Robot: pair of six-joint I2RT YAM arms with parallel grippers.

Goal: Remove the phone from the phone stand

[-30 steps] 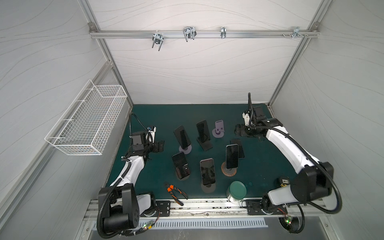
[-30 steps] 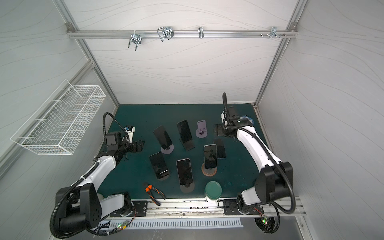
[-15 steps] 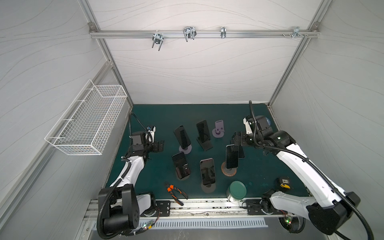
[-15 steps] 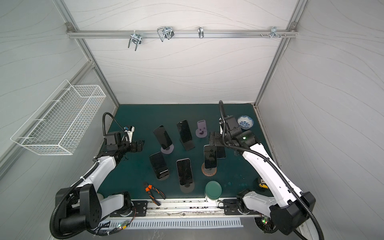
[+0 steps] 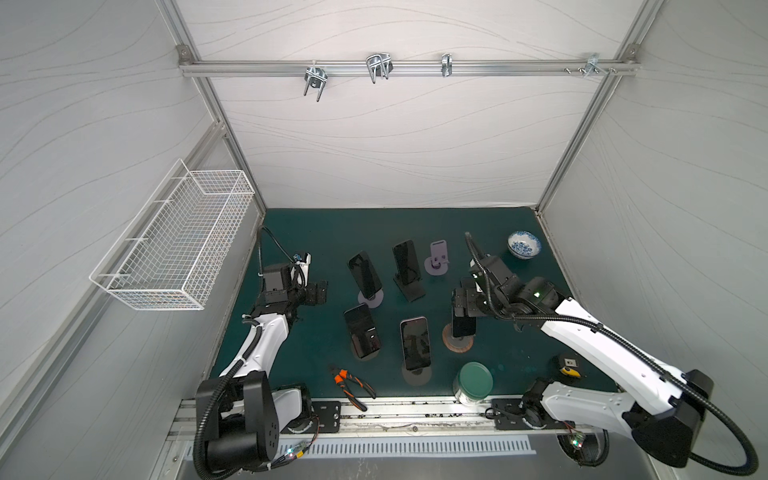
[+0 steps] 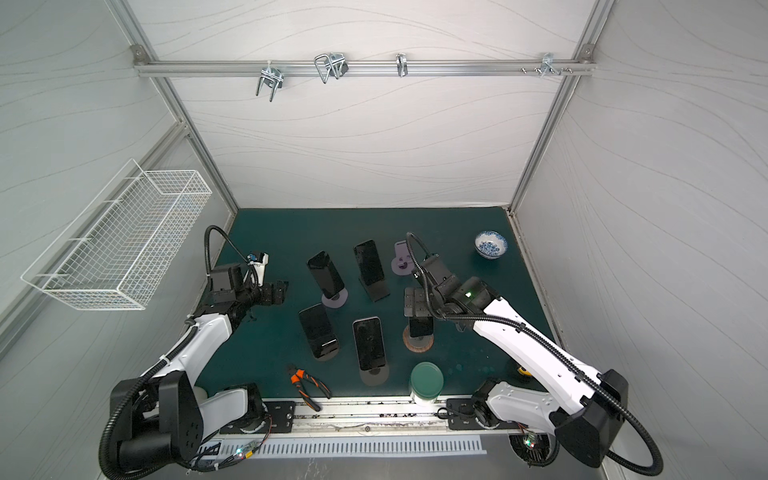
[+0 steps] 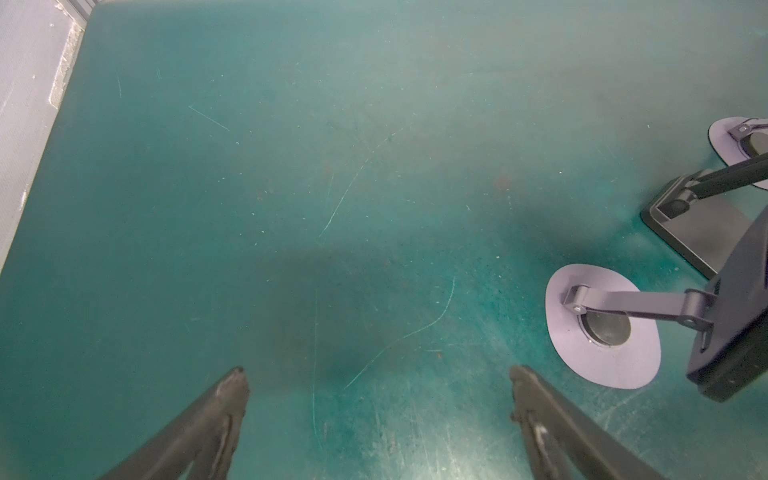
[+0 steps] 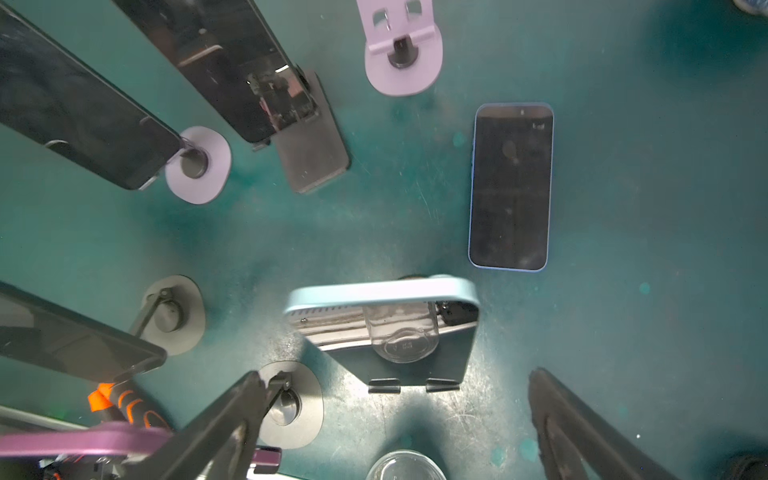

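Observation:
A phone in a light blue case [image 8: 382,293] leans upright in a phone stand whose two lips [image 8: 413,385] hold its lower edge. In both top views this phone [image 5: 463,326] [image 6: 419,326] stands on a round wooden base [image 5: 457,345] [image 6: 417,344]. My right gripper [image 8: 395,374] [image 5: 465,302] [image 6: 415,301] hangs just above it, open, with nothing between its fingers. At the left side of the mat my left gripper [image 7: 378,374] [image 5: 318,293] [image 6: 280,293] is open over bare green mat.
Another phone [image 8: 511,187] lies flat on the mat beside the stand. Several more phones lean on stands [image 5: 365,274] [image 5: 406,262] [image 5: 361,330] [image 5: 414,343]. There is also an empty lilac stand [image 5: 437,259], a bowl [image 5: 523,245], a green-lidded jar [image 5: 473,380], pliers [image 5: 351,384] and a wall basket [image 5: 174,245].
My right arm has swung from the back right corner toward the front, so its gripper now hangs over the phone on the wooden base. The left arm has not moved.

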